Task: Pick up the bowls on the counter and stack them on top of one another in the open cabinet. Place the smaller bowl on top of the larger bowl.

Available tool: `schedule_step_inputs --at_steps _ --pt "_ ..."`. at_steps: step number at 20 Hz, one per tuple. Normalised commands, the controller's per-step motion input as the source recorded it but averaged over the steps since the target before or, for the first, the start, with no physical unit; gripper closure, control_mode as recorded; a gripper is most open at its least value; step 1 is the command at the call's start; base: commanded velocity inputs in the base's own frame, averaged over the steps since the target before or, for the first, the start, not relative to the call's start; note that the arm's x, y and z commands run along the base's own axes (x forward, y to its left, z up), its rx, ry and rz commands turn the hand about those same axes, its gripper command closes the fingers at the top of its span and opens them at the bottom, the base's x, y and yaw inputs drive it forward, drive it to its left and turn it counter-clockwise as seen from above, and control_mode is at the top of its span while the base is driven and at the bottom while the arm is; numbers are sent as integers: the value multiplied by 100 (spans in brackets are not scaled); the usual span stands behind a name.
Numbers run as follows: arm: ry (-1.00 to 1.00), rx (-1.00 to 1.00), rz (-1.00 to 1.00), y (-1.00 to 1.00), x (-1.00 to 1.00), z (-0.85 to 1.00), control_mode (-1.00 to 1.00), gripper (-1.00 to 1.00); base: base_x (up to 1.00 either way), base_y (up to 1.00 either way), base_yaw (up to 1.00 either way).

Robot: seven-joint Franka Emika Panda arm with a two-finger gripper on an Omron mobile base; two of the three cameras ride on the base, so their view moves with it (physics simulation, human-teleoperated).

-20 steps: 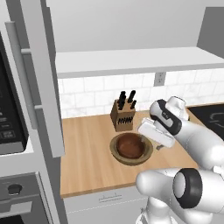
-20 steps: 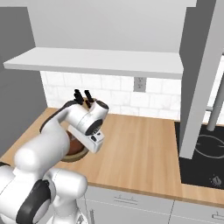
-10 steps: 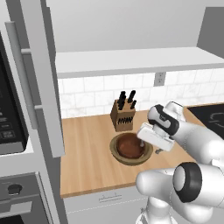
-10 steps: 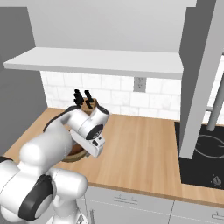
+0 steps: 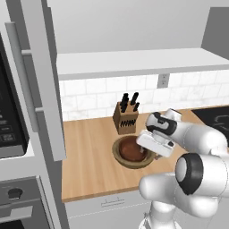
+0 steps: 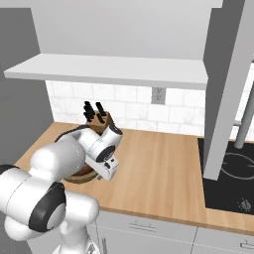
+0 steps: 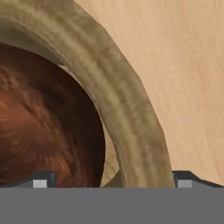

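Note:
The smaller bowl [image 5: 129,149], dark reddish-brown, sits inside the larger bowl [image 5: 120,158], a wide tan one, on the counter [image 5: 87,154] in front of the knife block. My gripper [image 5: 150,153] is low over the larger bowl's right rim and stands open. In the hand view the thick tan rim of the larger bowl [image 7: 131,113] runs between my gripper's [image 7: 113,182] two tips, one inside beside the smaller bowl [image 7: 39,131], one outside over the counter [image 7: 183,65]. From the right base view the arm hides most of the bowls; only an edge of the larger bowl [image 6: 79,176] shows beside the gripper [image 6: 103,174].
A knife block [image 5: 125,118] stands just behind the bowls at the tiled wall. The open cabinet's white shelf [image 5: 134,62] runs above, its long grey door [image 5: 44,89] swung out at the left. A dark microwave [image 5: 9,127] is far left, a black cooktop [image 6: 228,173] far right.
The hand has come down and a little left onto the larger bowl's right rim. The jaws have stayed open and the bowls have not moved.

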Motion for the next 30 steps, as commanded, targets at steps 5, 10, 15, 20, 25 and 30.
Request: schedule_step_inputs --at_steps 5,10,15,20,25,30 --pt "0 -5 0 35 2 -16 -100 100 0 0 0" --pt "0 0 0 6 -3 0 -100 100 0 0 0" --pt "-4 0 0 -1 -52 2 -100 100 0 0 0" --pt "-25 1 -3 -23 -62 41 -100 100 0 0 0" --pt "-20 5 -13 -13 -44 69 -100 100 0 0 0" --pt "-2 0 -24 -22 -43 78 -100 100 0 0 0"
